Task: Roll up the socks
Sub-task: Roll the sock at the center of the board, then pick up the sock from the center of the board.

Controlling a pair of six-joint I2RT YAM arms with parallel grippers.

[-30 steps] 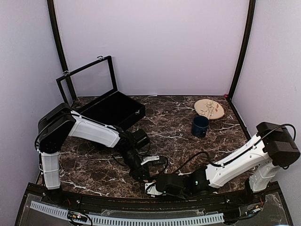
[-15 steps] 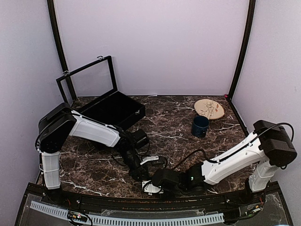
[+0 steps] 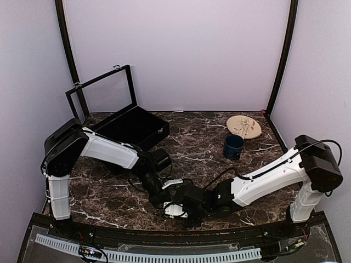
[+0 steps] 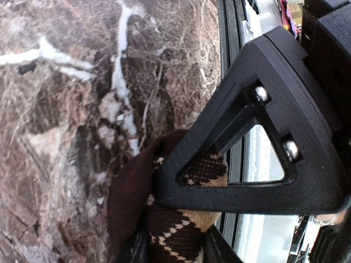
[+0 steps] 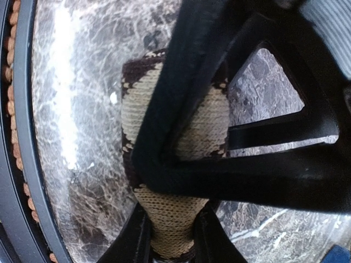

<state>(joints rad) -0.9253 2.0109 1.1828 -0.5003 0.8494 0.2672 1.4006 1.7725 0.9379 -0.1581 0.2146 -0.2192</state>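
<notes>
Argyle sock (image 5: pixel 134 109) sits at the table's (image 3: pixel 208 142) near edge, pinched by my right gripper (image 5: pixel 171 219), fingers nearly together, to anchor the roll, while my left gripper (image 4: pixel 175 244) brackets it closely, whether gripping I cannot tell.

Both arms are down low at the near edge of the bench (image 3: pixel 203 143), meeting in the middle. The left arm (image 3: pixel 109 150) reaches out to the right and dips, wrist bent down, left gripper (image 3: pixel 163 198) nosing the bench. The right arm (image 3: pixel 269 181) stretches flat across to the left, right gripper (image 3: pixel 178 208) tip to tip with the other. Right fingers (image 5: pixel 134 241) are pinched on the argyle sock (image 5: pixel 171 216). Left fingers (image 4: pixel 137 253) flank the same sock, touching cloth. Whether they grip it, can't call it.
</notes>
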